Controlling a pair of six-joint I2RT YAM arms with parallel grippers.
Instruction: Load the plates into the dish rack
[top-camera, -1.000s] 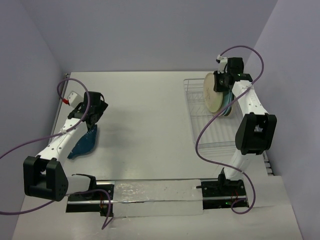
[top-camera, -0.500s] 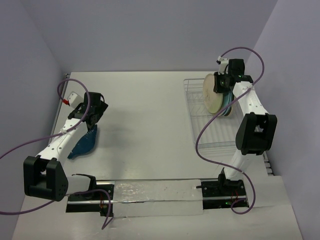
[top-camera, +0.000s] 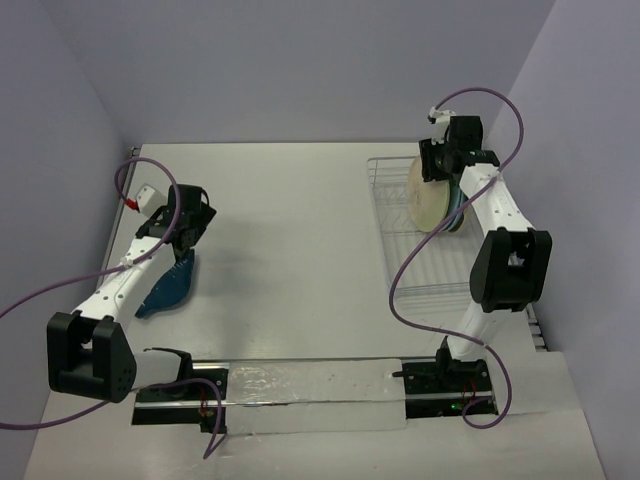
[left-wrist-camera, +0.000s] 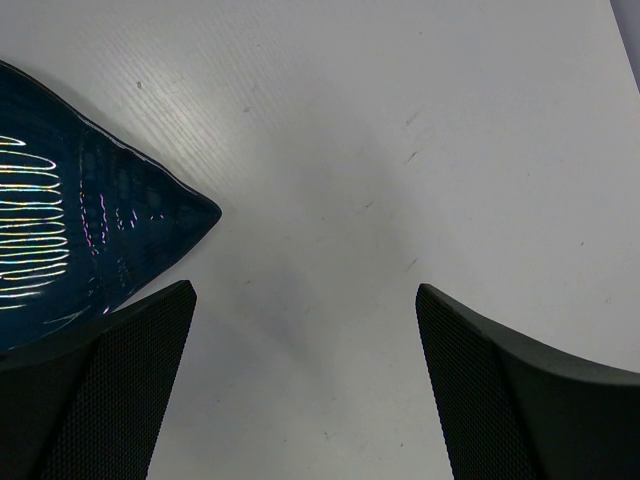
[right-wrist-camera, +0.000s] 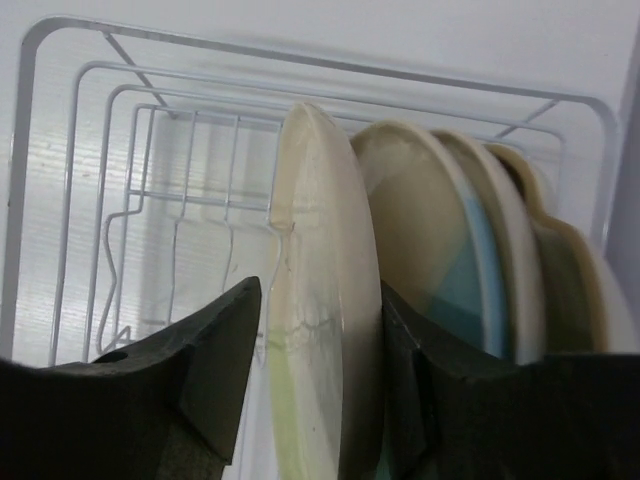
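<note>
Four plates stand on edge in the dish rack (top-camera: 385, 205), packed at its far end, and the nearest of them, the cream plate (right-wrist-camera: 320, 300), sits between the jaws of the right gripper (top-camera: 445, 162). In the right wrist view a thin strip of background shows between one finger (right-wrist-camera: 225, 350) and the rim, so we judge the grasp released and the plate carried by the prongs. The step in hand is the end of this placement. The dark blue plate (top-camera: 168, 285) is the only one outside the rack. It lies on the table (top-camera: 290, 250) at the left, its rim just beside one finger of the left gripper (left-wrist-camera: 305, 300), which hangs over it with jaws spread wide and nothing in them. Next, we think the right arm must lift straight up and clear so the rim is not dragged or the row tipped. The left arm then has to close on the blue rim, which looks thin and glossy, so slip is a risk. Against the frame a second ago, the right gripper has barely moved, the cream plate looks more upright and lower in the rack, and the left arm and blue plate are unchanged.
</note>
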